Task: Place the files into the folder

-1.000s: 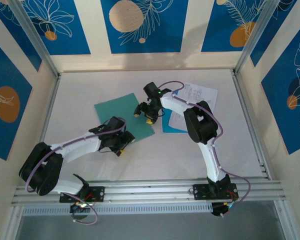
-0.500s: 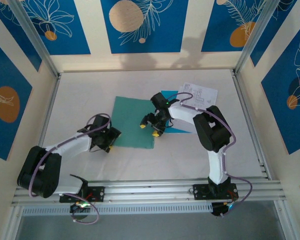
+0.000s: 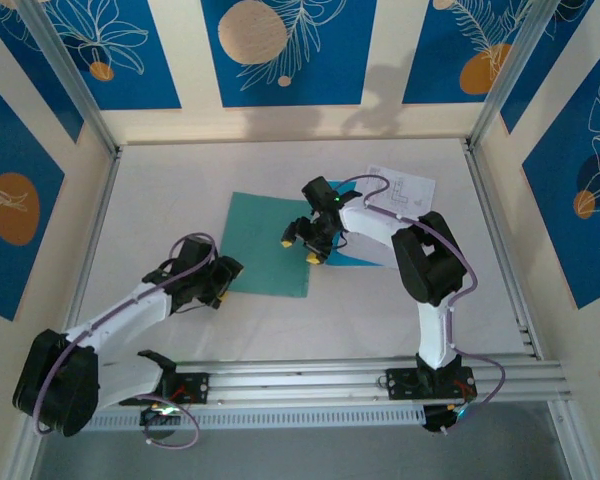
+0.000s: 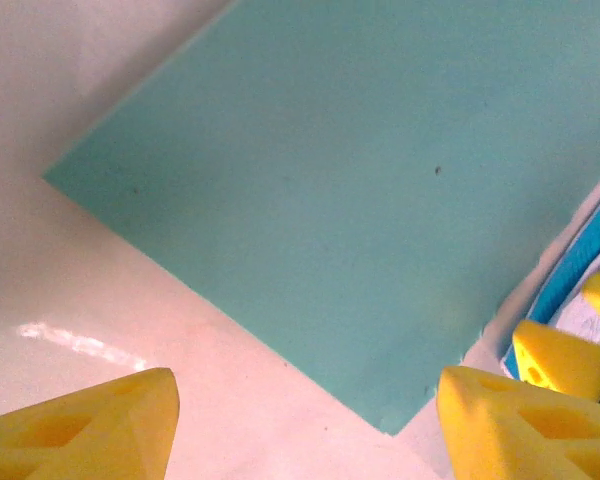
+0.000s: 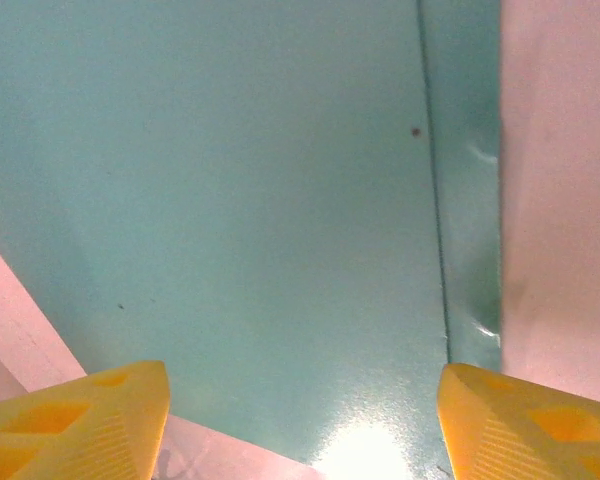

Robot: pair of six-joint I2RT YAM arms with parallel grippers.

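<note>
Fingers (image 4: 90,420) of the left gripper (image 4: 300,432), tipped in yellow foam, stand spread apart with nothing between them, hovering low over the white table (image 3: 170,190) just off the nearest corner of the folder (image 4: 360,200). That folder is a flat teal card lying closed near the middle of the table, slightly skewed to the table edges. A little farther in, the right gripper (image 3: 301,249) hangs over the folder's right-hand edge, its fingers likewise released and empty. Its wrist camera looks straight down on teal card with a crease running close along one long side (probably the hinge, though which side opens cannot be told for sure). The step in hand looks like raising the cover. To do it well, one fingertip should slide under the free edge, not the creased one, while the other arm pins the lower leaf so the whole folder does not skate. Just beyond the right gripper a blue sheet (image 3: 350,258) lies flat, its edge a little way off the folder's right side. Farther back, a white printed sheet (image 3: 405,188) partly overlaps it. Open table lies left of and behind the folder, giving the cover room to swing that way. On the right the papers and the metal side rail (image 3: 500,250) crowd the space.
</note>
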